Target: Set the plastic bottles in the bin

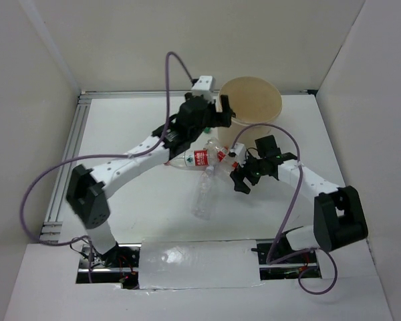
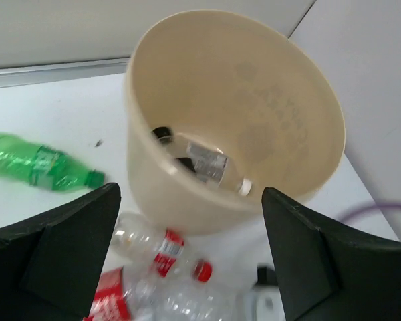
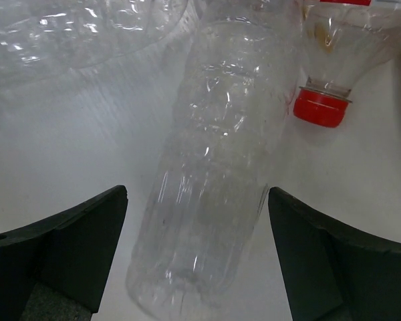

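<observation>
**Left wrist view: three bottles in the bin, both grippers wide apart and empty**

Left wrist view looks down into the bin (image 2: 274,93), which stands on the table (image 2: 53,114). A clear bottle with a pale cap (image 2: 214,167) lies at its bottom. Two black-capped bottles show beside it, mostly hidden by the near wall.

Outside the bin, the green bottle (image 2: 40,164) lies on its side, off to one side. Two red-capped bottles (image 2: 164,251) lie against the foot of the bin.

The left gripper (image 2: 190,197) hangs over the bin's near rim, jaws spread wide, holding nothing.

The right gripper (image 3: 197,195) is low over the table, its jaws also far apart. An unlabelled clear bottle (image 3: 214,174) lies flat between its fingers (image 3: 60,247), and neither one visibly touches it.
</observation>
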Robot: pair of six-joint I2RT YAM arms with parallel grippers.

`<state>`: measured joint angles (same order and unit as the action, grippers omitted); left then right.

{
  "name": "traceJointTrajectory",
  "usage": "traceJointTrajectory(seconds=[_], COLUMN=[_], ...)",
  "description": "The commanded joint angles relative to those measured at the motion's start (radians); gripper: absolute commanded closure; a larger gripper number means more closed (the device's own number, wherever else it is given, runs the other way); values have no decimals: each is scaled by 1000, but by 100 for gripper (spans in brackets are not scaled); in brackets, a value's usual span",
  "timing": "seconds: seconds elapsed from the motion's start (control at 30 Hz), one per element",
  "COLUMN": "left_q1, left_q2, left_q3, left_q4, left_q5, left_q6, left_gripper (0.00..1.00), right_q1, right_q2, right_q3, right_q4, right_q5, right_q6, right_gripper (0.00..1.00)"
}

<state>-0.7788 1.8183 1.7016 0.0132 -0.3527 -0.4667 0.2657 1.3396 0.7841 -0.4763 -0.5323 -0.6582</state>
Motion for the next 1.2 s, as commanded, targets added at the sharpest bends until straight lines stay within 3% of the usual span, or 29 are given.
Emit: traceJointTrajectory(seconds=[0.0,0.1,0.13,0.23,0.3,0.43,0.57,0.67,0.73,0.87,1.1,1.13,1.17], left_q1=[-5,18,18,27,27,59,116,177,225,294,320,320,331], left_q2=[-260,-382,-449,-533,-600,-654,-654,-617,-588,-518,-351,-332,-298], left_q3=[-300,-483,-581,-719,-770,-841,-873,-864,-852,-843,-723,-712,-703], left_q4=[16,-90,-111,-191,-226,-304,-318,-309,-309,-247,-213,-199,-185], left_q5=[-60,-60,-60,-51,-51,-51,20,105,177,311,366,366,366], left_q6=[19,-129,-171,-337,-416,-660,-774,-835,-855,-914,-938,-938,-938], left_gripper=[0,0,0,0,0,0,0,0,0,0,0,0,0], right_q1=[44,72,72,72,72,63,53,53,53,32,-58,-69,-80], right_q2=[73,144,144,92,6,-147,-263,-295,-304,-223,17,45,73], right_q3=[4,13,14,14,23,124,243,323,351,417,555,576,598], right_q4=[123,137,124,82,9,-125,-150,-36,124,350,443,443,424], right_q5=[115,170,170,170,147,101,58,46,110,259,267,255,224], right_q6=[70,92,92,62,34,-49,-58,43,112,248,249,259,259], right_gripper=[7,18,33,67,72,72,74,74,72,70,62,58,42])
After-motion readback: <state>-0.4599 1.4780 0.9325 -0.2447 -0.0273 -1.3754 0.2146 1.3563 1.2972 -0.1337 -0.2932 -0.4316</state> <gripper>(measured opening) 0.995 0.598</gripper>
